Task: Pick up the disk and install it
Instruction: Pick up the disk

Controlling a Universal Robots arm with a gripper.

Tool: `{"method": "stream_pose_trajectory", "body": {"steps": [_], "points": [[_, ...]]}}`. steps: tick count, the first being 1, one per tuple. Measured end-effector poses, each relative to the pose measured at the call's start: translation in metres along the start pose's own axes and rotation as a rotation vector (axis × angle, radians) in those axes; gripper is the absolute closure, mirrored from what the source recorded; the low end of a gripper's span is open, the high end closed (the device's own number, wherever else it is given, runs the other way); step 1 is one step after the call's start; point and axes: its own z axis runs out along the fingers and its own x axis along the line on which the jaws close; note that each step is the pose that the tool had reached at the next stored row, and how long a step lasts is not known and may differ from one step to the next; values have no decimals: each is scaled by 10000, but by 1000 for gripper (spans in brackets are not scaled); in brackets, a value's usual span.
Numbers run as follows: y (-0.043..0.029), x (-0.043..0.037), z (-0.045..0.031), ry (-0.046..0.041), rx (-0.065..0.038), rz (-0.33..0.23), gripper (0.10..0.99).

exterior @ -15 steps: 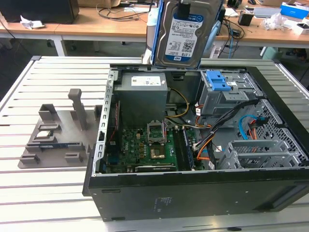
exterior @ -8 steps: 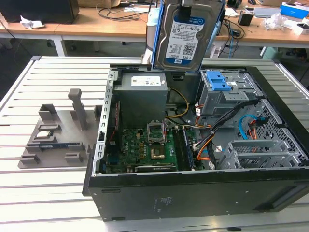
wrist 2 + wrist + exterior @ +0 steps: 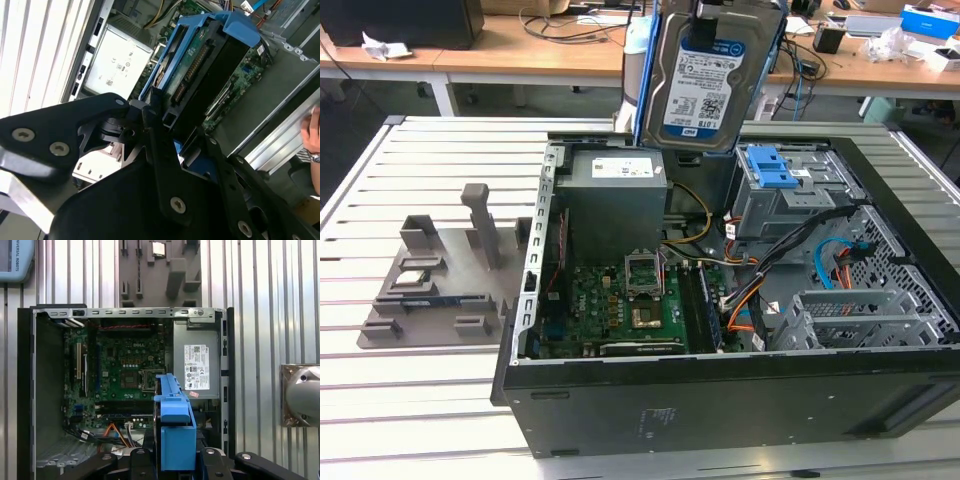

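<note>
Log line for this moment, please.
gripper: shut on the disk | disk: held on edge over the open computer case | install: not done

The claw (image 3: 175,462) is matte black, angular, dotted with silver screws (image 3: 171,204).

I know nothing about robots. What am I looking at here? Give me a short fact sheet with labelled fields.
Held item: flat silver metal hard drive, white-and-blue label, blue plastic frame
Pincer: black pincer, shut on the hard drive's blue frame
Where the drive is: in the air above the open black metal computer case, not installed
Inside the case: green motherboard, blue plastic latch plate
Beside the case: grey moulded parts tray, on the exterior view's left
</note>
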Motion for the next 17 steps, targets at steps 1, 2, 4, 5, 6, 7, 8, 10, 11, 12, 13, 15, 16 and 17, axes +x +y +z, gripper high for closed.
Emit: {"method": "stream_pose_trajectory", "body": {"steps": [1,2,4,5,6,7,8,10,11,12,13,15,16,17], "points": [[0,39,6,2,0,0,718],[0,57,8,3,0,1,718],[0,129,15,4,0,1,718],[0,185,18,8,0,0,718],[1,215,20,10,0,1,718],[1,246,23,11,0,1,718],[1,307,26,17,0,0,718],[1,373,30,23,0,1,718],[1,419,33,26,0,1,718],[1,448,35,29,1,1,718],[1,521,40,33,1,2,718],[1,649,47,41,1,2,718],[1,709,50,49,1,2,718],[0,775,54,55,1,2,718]]}}
